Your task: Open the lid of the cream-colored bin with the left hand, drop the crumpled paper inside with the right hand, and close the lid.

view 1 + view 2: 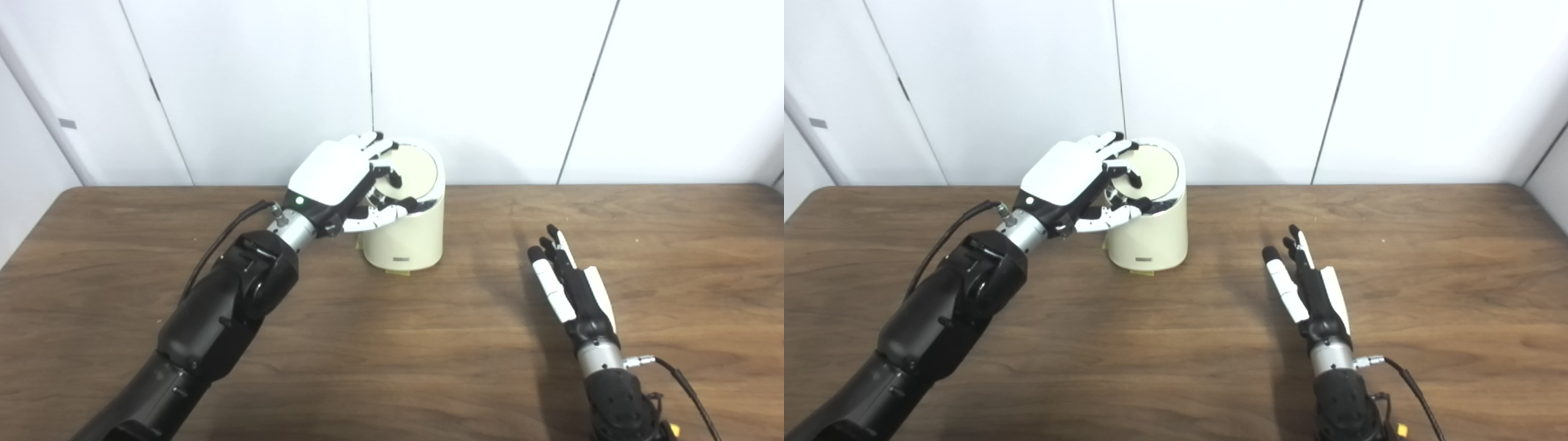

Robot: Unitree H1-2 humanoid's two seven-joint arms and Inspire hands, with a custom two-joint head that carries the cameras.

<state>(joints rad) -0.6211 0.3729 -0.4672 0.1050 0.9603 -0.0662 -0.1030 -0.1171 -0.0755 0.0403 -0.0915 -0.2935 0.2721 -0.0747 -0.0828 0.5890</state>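
A: Near edge first. Right hand (572, 288) at about 4 o'clock on the worktop (392, 367), edge-on, fingers straight and apart, nothing in it. No crumpled paper showing anywhere on the wood.

B: So the paper is either inside the bin or out of view?

A: Cannot tell. If it has not gone in, keeping the lid shut would skip the drop.

B: And the left hand?

A: Left hand (1072, 174) at roughly 11 o'clock, draped over the near-left rim of the cream-colored bin (1151, 236), fingers curled onto the lid (1151, 168), thumb under the rim. Whether it truly grips the lid, cannot tell. The lid sits shut.

B: Risks?

A: Bin looks light; a sideways push from those fingers could slide or tip it toward the wall. Fingers may also slip off the smooth lid.

B: Surroundings?

A: Dark wood-grain worktop, bare apart from the bin; white panelled wall (490, 79) with dark seams behind.
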